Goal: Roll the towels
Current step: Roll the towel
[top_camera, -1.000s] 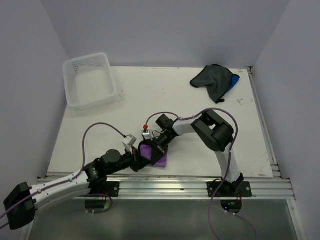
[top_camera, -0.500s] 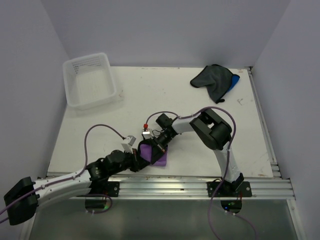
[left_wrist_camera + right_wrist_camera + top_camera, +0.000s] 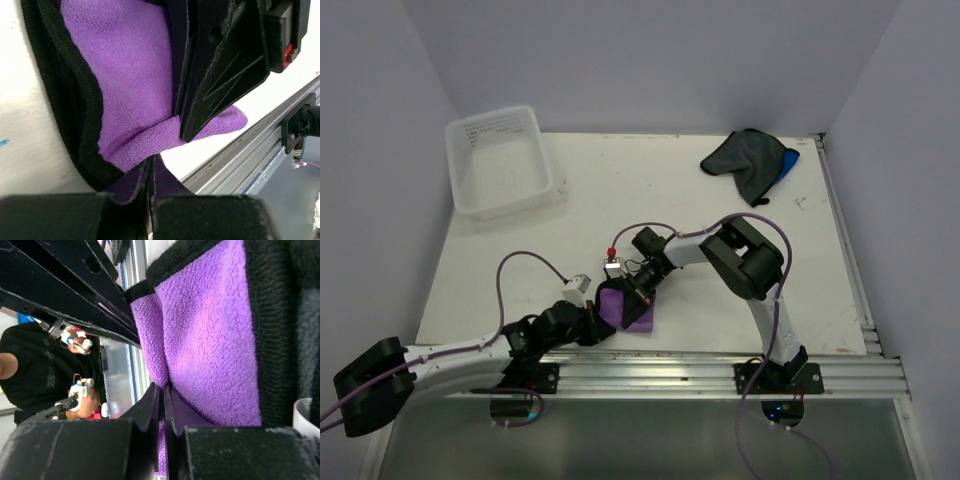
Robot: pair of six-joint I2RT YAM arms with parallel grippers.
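Pale lavender walls (image 3: 650,60) enclose the evenly lit white tabletop (image 3: 620,190) on three sides; an aluminium rail (image 3: 650,372) edges its front.

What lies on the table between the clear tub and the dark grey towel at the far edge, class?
Nothing: the top view shows that stretch of white table between the clear tub and the dark grey towel bare.

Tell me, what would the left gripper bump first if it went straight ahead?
The purple towel: the left gripper is shut and empty, its tips against the towel's edge, and the cloth lies right ahead. Just past it, probably the right gripper, pinching the towel; depth is unclear.
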